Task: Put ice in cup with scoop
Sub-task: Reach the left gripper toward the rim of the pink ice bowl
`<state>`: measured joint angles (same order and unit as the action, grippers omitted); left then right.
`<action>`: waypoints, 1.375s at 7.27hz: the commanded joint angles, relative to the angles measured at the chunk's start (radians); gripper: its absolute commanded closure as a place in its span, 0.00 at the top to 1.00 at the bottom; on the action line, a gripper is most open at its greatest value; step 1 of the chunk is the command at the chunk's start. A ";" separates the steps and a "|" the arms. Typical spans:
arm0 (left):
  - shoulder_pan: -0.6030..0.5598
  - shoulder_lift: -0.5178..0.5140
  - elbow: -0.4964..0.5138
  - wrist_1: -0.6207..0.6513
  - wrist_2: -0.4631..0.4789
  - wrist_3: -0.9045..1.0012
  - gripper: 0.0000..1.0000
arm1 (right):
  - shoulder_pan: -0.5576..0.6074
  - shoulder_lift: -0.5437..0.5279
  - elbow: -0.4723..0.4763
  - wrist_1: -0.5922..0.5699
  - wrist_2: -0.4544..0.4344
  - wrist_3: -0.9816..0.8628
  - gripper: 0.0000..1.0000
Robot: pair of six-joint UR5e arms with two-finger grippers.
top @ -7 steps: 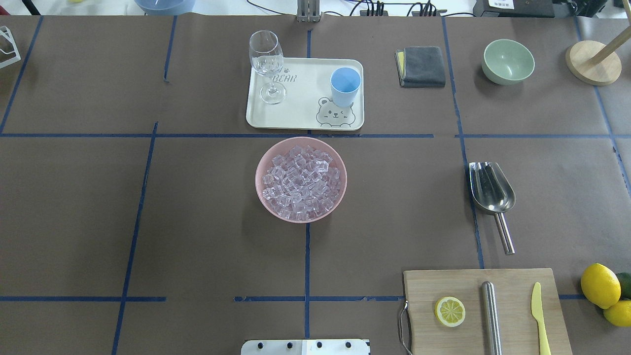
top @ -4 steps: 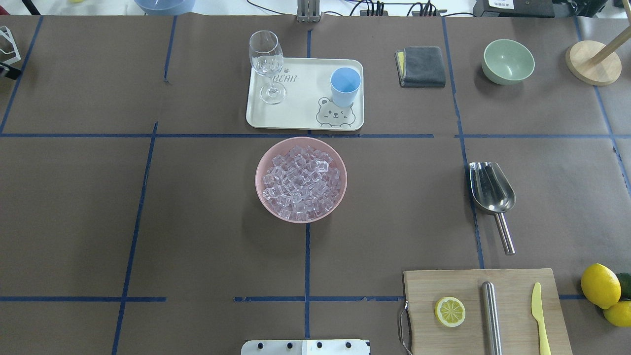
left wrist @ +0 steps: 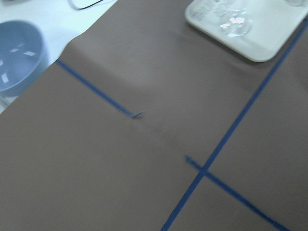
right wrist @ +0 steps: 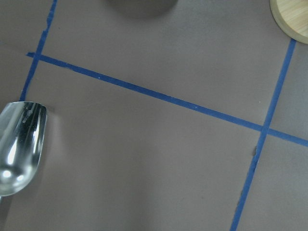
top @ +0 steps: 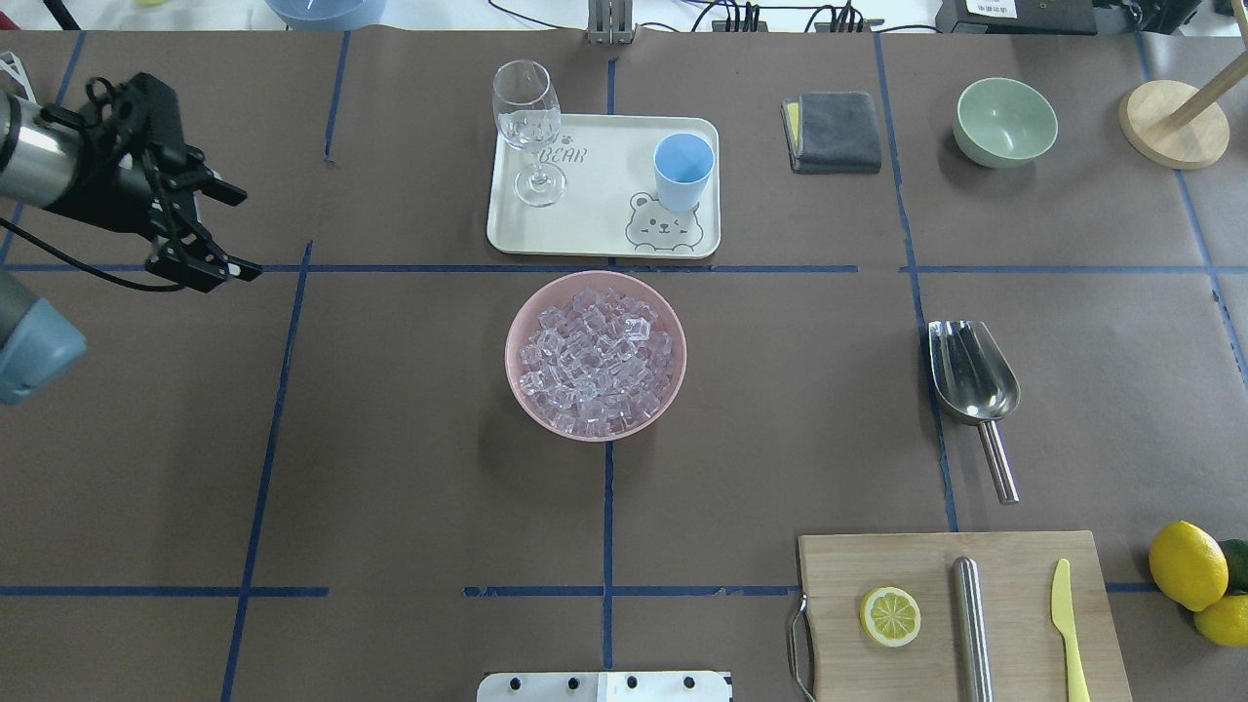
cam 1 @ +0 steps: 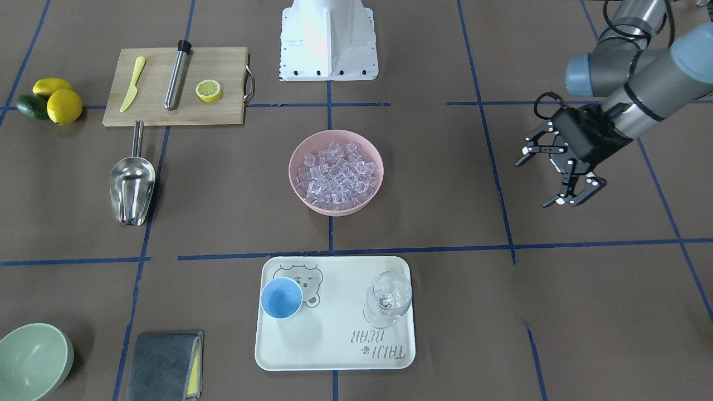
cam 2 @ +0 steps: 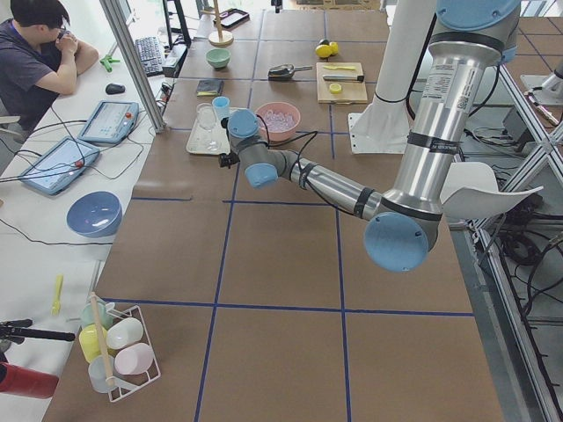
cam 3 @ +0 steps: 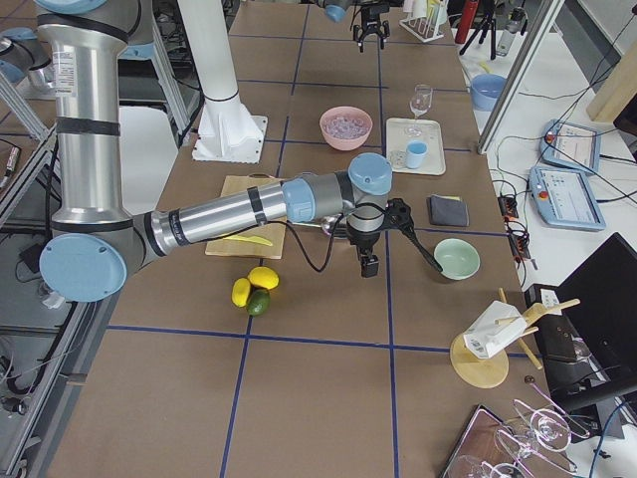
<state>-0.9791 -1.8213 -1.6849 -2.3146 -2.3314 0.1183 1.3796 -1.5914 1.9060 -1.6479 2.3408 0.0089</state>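
Two fingers of the left gripper stand spread wide with nothing between them. It hangs over bare table at the robot's far left, well apart from everything the task needs. The left wrist camera sees brown paper, blue tape, a blue bowl and a corner of the tray with the glass on it.

The right gripper shows only in the side view from the robot's right, with its jaws wide open. It hovers above the table between the scoop and the green bowl. The right wrist camera catches the scoop's trough at its left edge, so the tool is near but not under the fingers.

The scoop lies flat on the table on the robot's right, untouched, with its handle pointing back toward the robot and its open mouth away. The ice is heaped in the pink bowl at the table's middle. Just beyond that, the cup stands upright on the tray beside a stemmed glass, and it looks empty.

By my reading this is the opening step, the reach for the scoop, with no ice moved yet. The next move calls for the right gripper to shift over the thin handle, line its fingers across it and come down low, since the handle rests close against the table.
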 commanded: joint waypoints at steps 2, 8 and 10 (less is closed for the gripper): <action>0.247 -0.084 0.116 -0.238 0.171 0.000 1.00 | -0.126 0.019 0.053 0.002 -0.012 0.193 1.00; 0.368 -0.240 0.353 -0.439 0.296 -0.025 1.00 | -0.316 0.007 0.073 0.293 -0.083 0.595 1.00; 0.379 -0.243 0.355 -0.439 0.293 -0.028 1.00 | -0.361 0.004 0.077 0.321 -0.109 0.664 1.00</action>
<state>-0.6084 -2.0604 -1.3337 -2.7534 -2.0372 0.0934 1.0499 -1.5858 1.9800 -1.3509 2.2532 0.6254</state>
